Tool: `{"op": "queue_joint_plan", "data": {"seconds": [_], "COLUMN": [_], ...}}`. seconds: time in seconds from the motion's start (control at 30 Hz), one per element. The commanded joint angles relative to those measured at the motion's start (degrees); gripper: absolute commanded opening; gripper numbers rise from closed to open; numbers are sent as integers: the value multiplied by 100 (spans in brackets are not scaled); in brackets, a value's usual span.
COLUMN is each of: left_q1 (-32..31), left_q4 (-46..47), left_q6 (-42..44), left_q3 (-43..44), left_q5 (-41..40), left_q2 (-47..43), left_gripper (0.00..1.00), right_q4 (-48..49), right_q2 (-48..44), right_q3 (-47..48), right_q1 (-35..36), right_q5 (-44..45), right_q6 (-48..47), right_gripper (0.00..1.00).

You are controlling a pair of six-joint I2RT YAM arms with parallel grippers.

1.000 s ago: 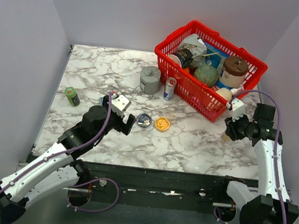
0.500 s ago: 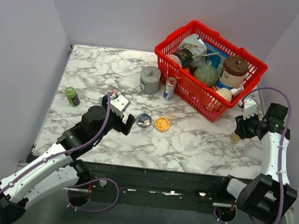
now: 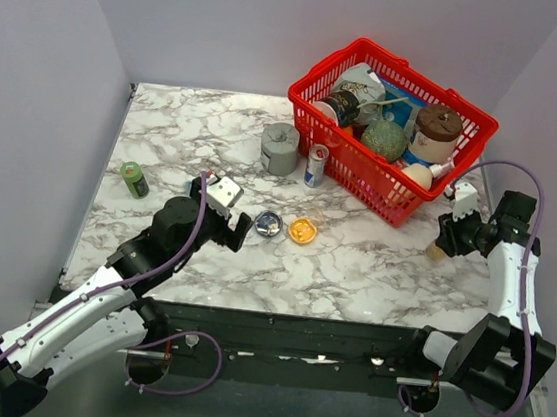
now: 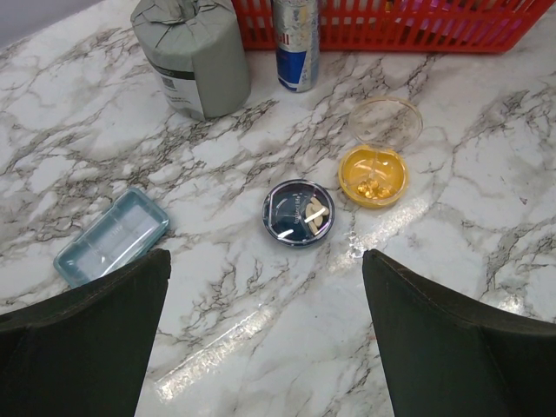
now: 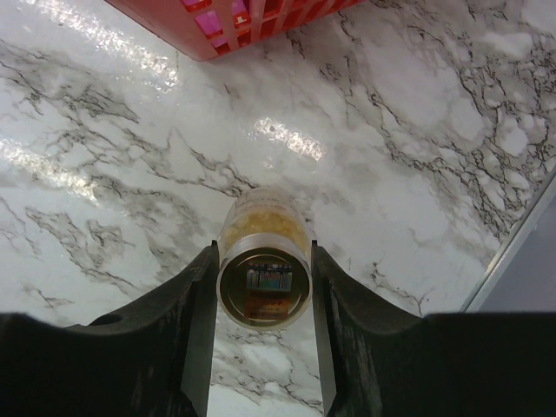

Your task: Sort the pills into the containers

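Left wrist: orange dish [image 4: 344, 172] holds yellow pills [image 4: 371, 187]; bluish dish [image 4: 281, 219], pale pills [image 4: 314, 214].

— What do we have between the fingers?

— We see the right gripper [image 5: 263, 265] with both dark fingers [image 5: 193, 300] pressed against the sides of a small clear round bottle with pale yellow contents [image 5: 263, 224], low in the middle of the frame. Its round end faces us, with a small coloured label we cannot read.

— Does it touch the surface?

— We cannot tell. Behind it lies a white marble table with grey veins [image 5: 417, 130], with glare at the left.

— And along the top edge?

— We make out a corner of a red plastic mesh basket [image 5: 228, 19], left of centre, something pink showing through. At lower right the table's edge runs diagonally.
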Motion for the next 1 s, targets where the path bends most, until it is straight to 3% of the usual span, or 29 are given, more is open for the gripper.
{"op": "queue_joint_plan", "data": {"seconds": [0.0, 0.2, 0.37, 0.53, 0.67, 0.8, 0.87, 0.93, 0.97], "left_q1": [24, 24, 24, 24, 24, 33, 41, 76, 85], "left_q4": [-142, -142, -107, 51, 340, 1191, 1970, 2492, 2860], "left_q6": [40, 31, -65, -461, -1075, -2232, -2639, -3174, -3308], "left_q3": [-15, -15, -24, -33, -85, -803, -1165, -1613, -1702], "left_q5": [-73, -64, 41, 366, 656, 1016, 1122, 1227, 1254], "left_q2": [26, 35, 35, 87, 202, 202, 289, 438, 683], "left_gripper": [99, 99, 99, 99, 99, 99, 99, 97, 95], "right_q4": [82, 373, 312, 22, -591, -1811, -2009, -1607, -1074], "right_q2": [41, 199, 349, 139, -283, -538, -687, -793, -820], "right_q3": [-56, -91, -135, -74, 233, 761, 788, 587, 525], "right_q1": [-38, -38, -38, -38, -38, 276, 812, 1875, 2209], "right_q5": [-152, 68, -37, -152, -380, -1685, -1918, -1857, -1831], "right_q6": [-115, -9, -132, -317, -431, -1045, -1345, -970, -854], "right_gripper": [28, 30, 37, 74, 82, 76, 65, 46, 43]}}
